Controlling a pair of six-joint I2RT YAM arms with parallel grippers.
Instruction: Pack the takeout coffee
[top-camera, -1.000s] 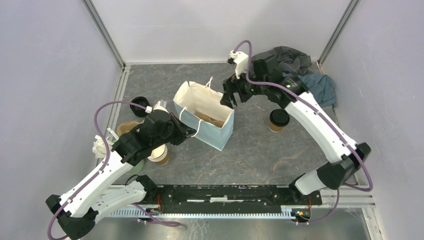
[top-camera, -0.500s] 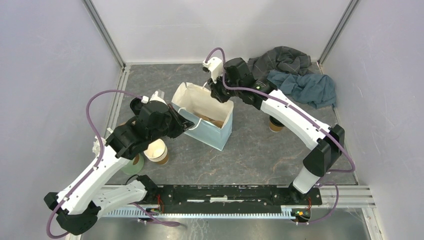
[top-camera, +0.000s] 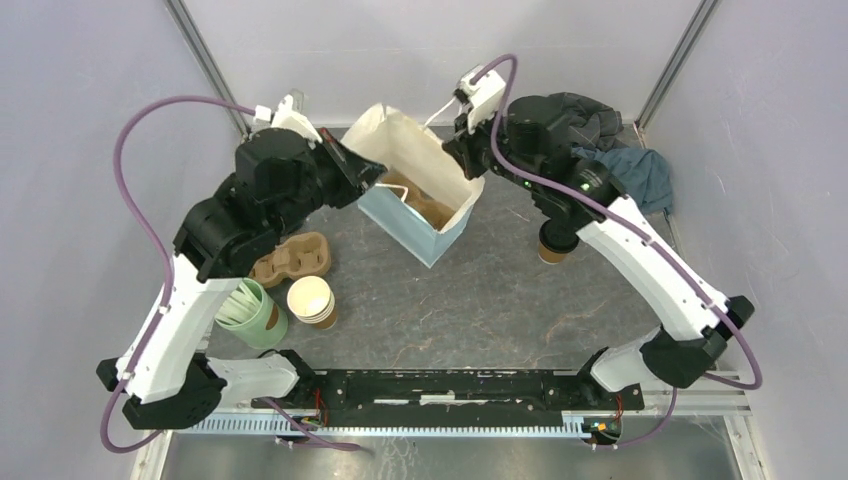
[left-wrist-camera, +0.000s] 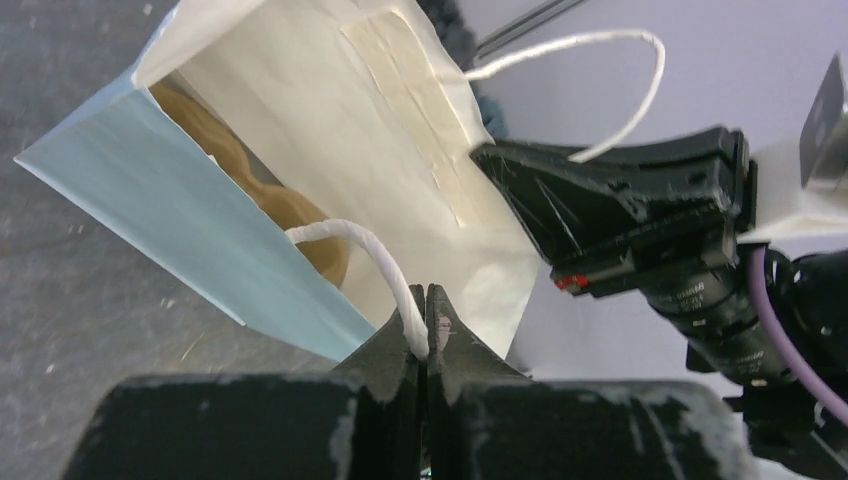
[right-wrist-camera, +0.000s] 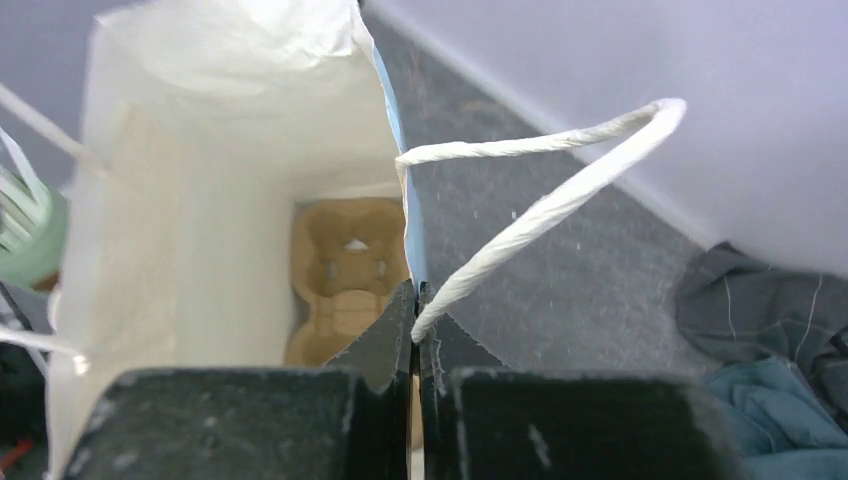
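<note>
Left claw (left-wrist-camera: 426, 318) pinching left handle (left-wrist-camera: 375, 255) of paper bag (top-camera: 410, 225), 9 o'clock, right claw (right-wrist-camera: 415, 312) pinching right handle (right-wrist-camera: 540, 195), 2 o'clock, takeout coffee (top-camera: 552, 250) (half under the right arm) at bag's 4 o'clock.

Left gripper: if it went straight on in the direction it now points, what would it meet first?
The left gripper, shut on the near cord handle, points into the open paper bag. Straight on, it would probably first meet the bag's white inner far wall; depth is unclear.

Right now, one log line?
left pincer: shut on bag handle | right pincer: shut on bag handle | carrier: inside bag | takeout coffee: outside bag
</note>
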